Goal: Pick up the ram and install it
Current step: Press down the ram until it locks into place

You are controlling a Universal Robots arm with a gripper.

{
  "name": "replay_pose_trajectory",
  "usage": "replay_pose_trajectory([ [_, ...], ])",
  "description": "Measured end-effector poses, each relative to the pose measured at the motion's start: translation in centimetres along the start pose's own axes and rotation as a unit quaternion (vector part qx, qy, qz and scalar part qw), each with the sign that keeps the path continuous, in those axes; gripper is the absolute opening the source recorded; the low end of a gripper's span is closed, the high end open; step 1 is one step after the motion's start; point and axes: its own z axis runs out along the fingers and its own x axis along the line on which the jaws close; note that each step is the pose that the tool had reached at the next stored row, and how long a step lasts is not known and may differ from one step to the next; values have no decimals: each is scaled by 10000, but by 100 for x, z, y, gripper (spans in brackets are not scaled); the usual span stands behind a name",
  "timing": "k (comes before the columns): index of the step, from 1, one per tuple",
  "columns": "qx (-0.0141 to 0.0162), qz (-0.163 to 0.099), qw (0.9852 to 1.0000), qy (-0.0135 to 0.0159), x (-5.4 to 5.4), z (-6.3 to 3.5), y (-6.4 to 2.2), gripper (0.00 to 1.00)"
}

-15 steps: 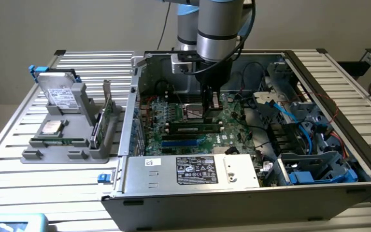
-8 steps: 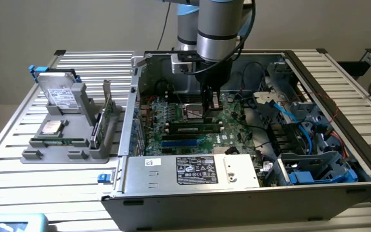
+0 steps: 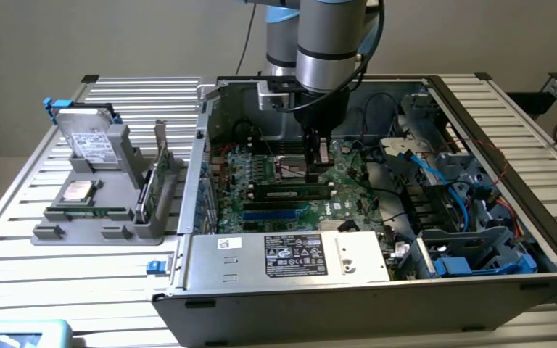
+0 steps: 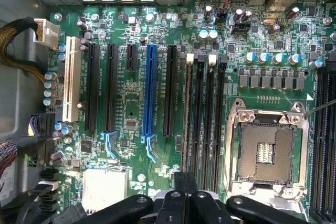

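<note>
Now the hand [image 3: 319,170], closed narrow near the ram [image 3: 293,193], could press off-centre and leave one end unseated.

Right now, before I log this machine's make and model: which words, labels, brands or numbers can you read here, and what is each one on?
No text can be read for certain, so nothing is quoted.
power supply label: dense print and round marks, too small to read.
small white sticker beside it: blurred.
drive label on the grey stand: too small.
motherboard: white lettering by the slots, too small to read.
</note>
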Motion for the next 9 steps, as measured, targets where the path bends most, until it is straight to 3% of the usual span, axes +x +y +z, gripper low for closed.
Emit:
replay_pose_trajectory([
  [6,-20,209,9998,8,-4,23,-16,11],
  [8,-21,218,9998,37,-14,34,-16,11],
  [9,-18,218,9997,74,-19,38,-16,11],
])
